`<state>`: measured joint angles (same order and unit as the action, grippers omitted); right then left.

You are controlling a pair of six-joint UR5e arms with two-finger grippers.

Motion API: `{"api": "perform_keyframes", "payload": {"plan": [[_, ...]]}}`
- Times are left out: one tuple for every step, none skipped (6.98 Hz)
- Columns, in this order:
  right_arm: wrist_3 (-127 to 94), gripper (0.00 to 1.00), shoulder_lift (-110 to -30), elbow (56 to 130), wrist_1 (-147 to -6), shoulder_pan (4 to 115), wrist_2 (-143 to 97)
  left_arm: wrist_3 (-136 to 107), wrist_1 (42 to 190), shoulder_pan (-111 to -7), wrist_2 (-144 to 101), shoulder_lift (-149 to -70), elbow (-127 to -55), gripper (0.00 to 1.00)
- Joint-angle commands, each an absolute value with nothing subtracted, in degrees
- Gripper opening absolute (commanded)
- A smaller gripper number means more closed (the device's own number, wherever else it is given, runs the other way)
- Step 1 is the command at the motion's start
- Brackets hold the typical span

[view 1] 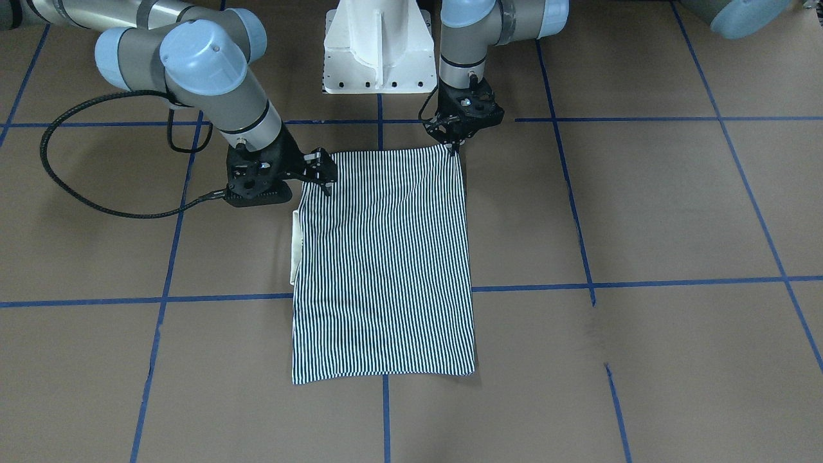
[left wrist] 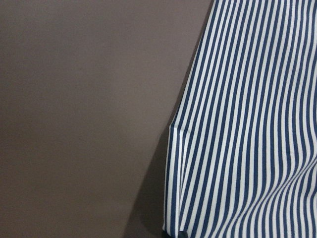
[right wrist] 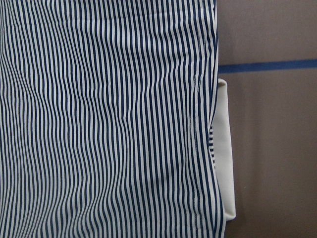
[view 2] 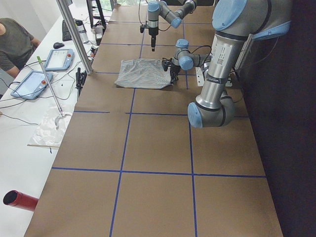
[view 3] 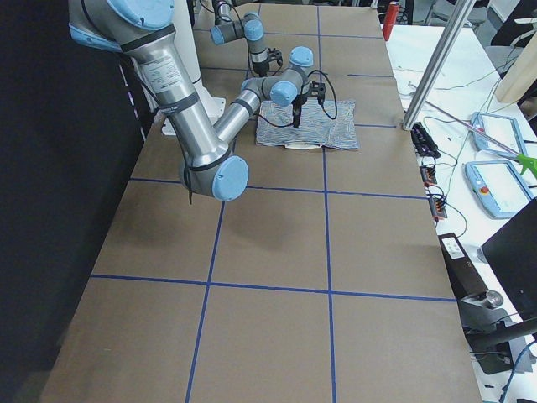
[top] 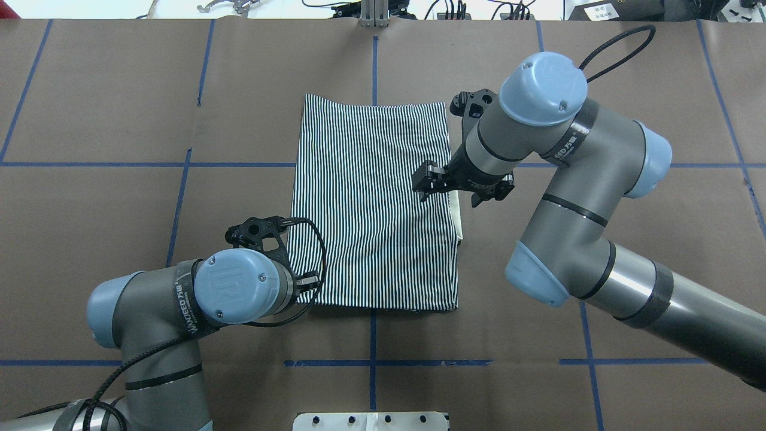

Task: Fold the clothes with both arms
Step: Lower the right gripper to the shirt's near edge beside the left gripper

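Layout at the bench (view 1: 643, 206): the polo shirt (view 1: 386, 270) is lying folded into a long rectangle about midway along the bench. It is sitting between the robot's edge and the operators' edge, well apart from every corner. Its stripes are running from one of those edges toward the other. The cream collar (view 1: 296, 247) is protruding from under the striped layer on the side facing the right end of the bench. Blue tape lines (view 1: 643, 119) are dividing the brown surface into squares, and one is passing under the shirt. The white pedestal (view 1: 379, 45) is standing at the robot's edge, just behind the shirt.

The left arm (view 1: 463, 45) is reaching straight down. The left gripper (view 1: 454, 148) is pinching, fingers pressed together, the shirt's corner that lies nearest the robot's edge on the left. In the left wrist view the cloth edge there is standing slightly off the surface and casting a shadow.

The right arm (view 1: 212, 83) is tilting in over the opposite margin. The right gripper (view 1: 323, 175) is hovering above the striped cloth beside the collar. Its fingers seem to be spread and holding nothing, though no view is showing them cleanly.
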<state>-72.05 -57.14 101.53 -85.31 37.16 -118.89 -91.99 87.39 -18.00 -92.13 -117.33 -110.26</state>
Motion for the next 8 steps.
{"api": "perform_keyframes", "payload": {"plan": [[-91.8,1.0,-57.0,102.2,-85.3,31.8,-114.9,-91.2,87.4,-18.1,-92.2,-117.3,-110.4,0.0],[-102.8,1.0,-56.7,102.3,-85.3,29.2,-111.4,-91.2,87.4,-18.2,-92.3,-117.3,-110.4,0.0],[-112.6,1.0,-56.2,102.1,-85.8,25.9,-109.1,-91.2,87.5,-18.1,-92.5,-117.5,-110.4,0.0],[-121.3,1.0,-56.2,102.1,-86.0,23.8,-108.1,-91.2,87.5,-18.2,-92.5,-117.3,-110.3,0.0],[-122.4,1.0,-56.8,102.1,-87.2,21.0,-103.8,-91.2,87.5,-18.2,-92.5,-117.2,-110.2,0.0],[-122.4,1.0,-55.7,101.4,-90.6,18.9,-99.6,-91.2,87.5,-18.1,-92.5,-117.3,-110.3,0.0],[-122.5,1.0,-55.6,100.8,-90.6,18.9,-99.6,-91.4,87.5,-18.0,-92.5,-117.6,-110.4,0.0],[-122.5,1.0,-56.2,100.3,-90.5,18.2,-99.3,-91.4,87.5,-18.0,-92.5,-117.8,-110.4,0.0]]}}
